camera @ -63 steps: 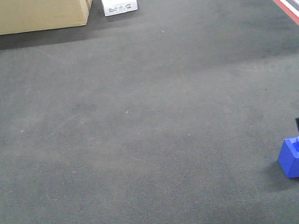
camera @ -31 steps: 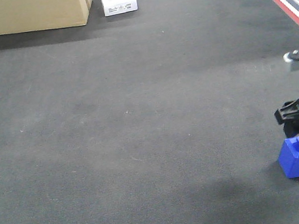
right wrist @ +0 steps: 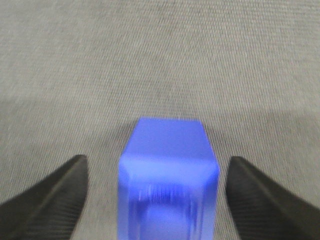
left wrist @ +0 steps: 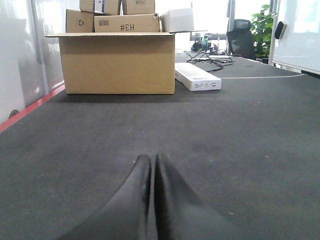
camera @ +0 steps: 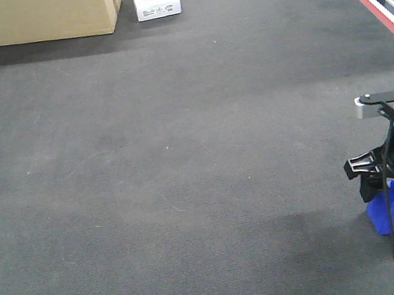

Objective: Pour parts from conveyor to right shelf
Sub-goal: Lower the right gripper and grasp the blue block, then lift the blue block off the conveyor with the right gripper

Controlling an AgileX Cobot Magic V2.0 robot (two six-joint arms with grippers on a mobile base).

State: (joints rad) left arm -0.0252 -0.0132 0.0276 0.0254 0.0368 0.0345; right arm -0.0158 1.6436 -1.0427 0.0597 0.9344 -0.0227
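Wide open: the right gripper [right wrist: 156,162]. Two dark fingers [right wrist: 55,195], one on each side of the cube [right wrist: 167,150]. Blue cube right in the middle between them. A strip of bare grey belt [right wrist: 160,60] in the gap on each side. No finger touching the cube. Near end of the cube, close to the camera, too blurry to see well.

In the front view, the same cube just under the black finger parts, sitting on the belt, close to the right edge of the picture. A soft dark shadow on the belt to the left of the cube.

Shut tight: the left gripper [left wrist: 151,159]. Both black fingers pressed side by side, only a thin line between them. Tips well above the belt, not touching it.

Straight ahead of the left fingers, a long stretch of bare belt. Far ahead and a bit to the left, a big brown box [left wrist: 117,62] with small boxes [left wrist: 127,22] on top. Just right of the brown box, a flat white box [left wrist: 197,80]. Far off to the left of the fingers, a thin red strip [left wrist: 25,111] along the belt edge.
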